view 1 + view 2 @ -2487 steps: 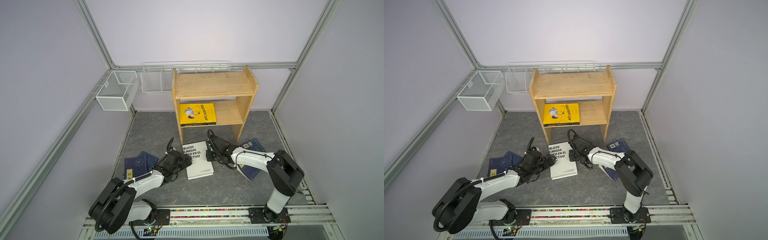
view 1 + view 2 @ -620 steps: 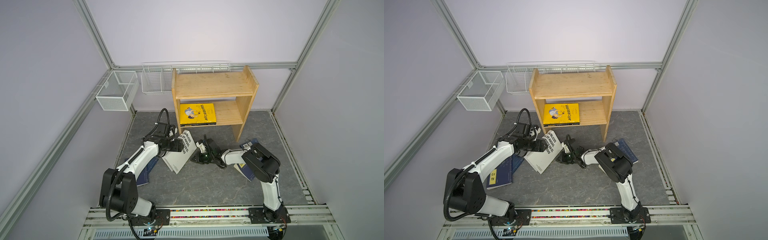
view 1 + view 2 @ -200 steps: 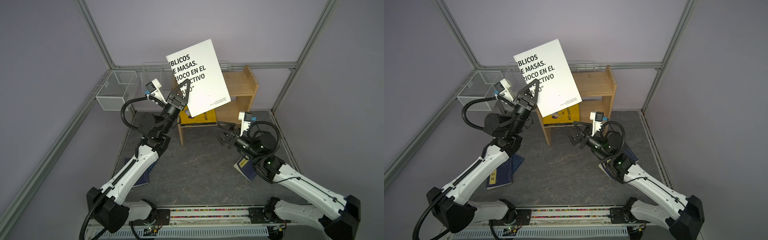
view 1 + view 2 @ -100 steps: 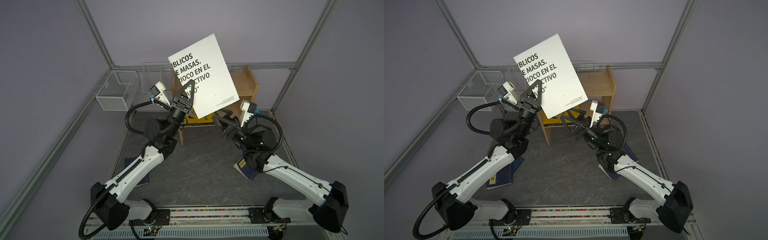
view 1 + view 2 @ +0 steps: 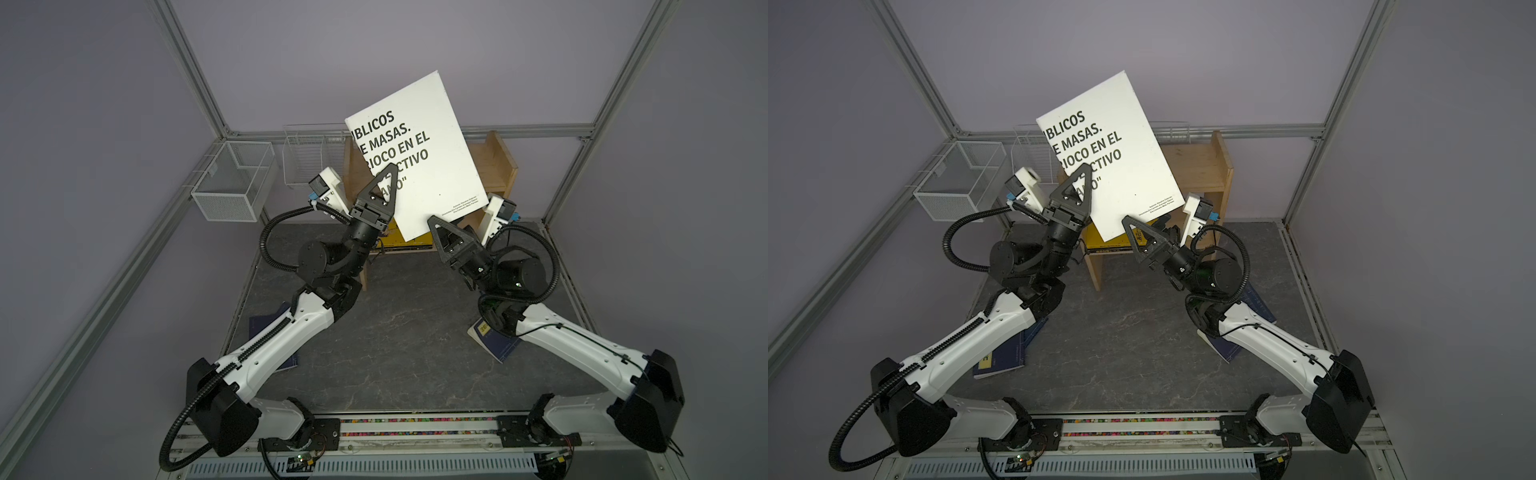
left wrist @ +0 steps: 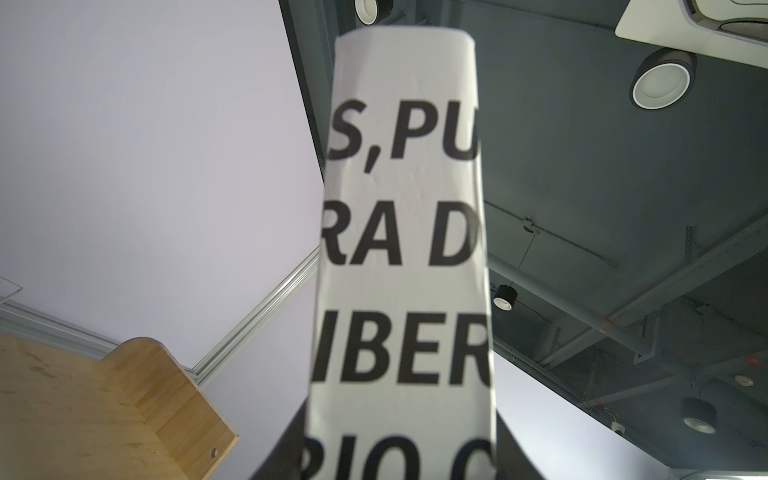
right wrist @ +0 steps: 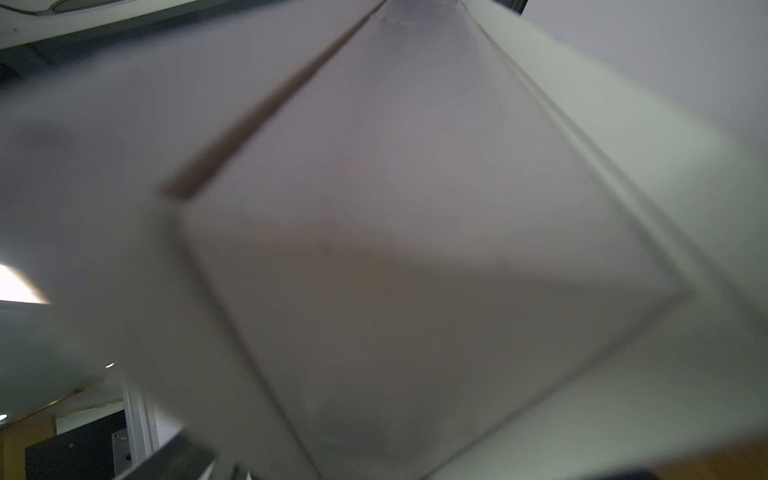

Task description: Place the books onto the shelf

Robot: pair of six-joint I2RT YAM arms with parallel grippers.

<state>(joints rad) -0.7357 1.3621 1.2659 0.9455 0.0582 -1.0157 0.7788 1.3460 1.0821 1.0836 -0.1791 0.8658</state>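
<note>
Since half a second ago the right gripper [image 5: 1147,226] has risen a little and now sits just under the low corner of the white book [image 5: 419,124], while the book has drifted slightly to the right of the frame.

The left gripper [image 5: 386,178] is clamped on the book's spine edge; its wrist view shows the lettered spine [image 6: 403,257] running up from between the dark fingers. The right gripper's jaws stand wide and hold nothing. Its wrist view is filled with blurred white cover, so I can't tell whether it is touching the book or just short of it.

Held up and tilted, the book fills the upper middle of both top views and hides the left half of the shelf [image 5: 496,166]. The yellow book [image 5: 1096,243] lies on the lower tier, and navy books [image 5: 494,343] [image 5: 1003,361] lie on the floor at lower left and lower right.

To my eye the step in hand is a two-armed carry. A thick book pinched at one edge wants to swing, so I'd have the right jaws straddle that low corner squarely before they close. Then both arms should level the book together and feed it spine-first onto a tier, clear of the side panel.
</note>
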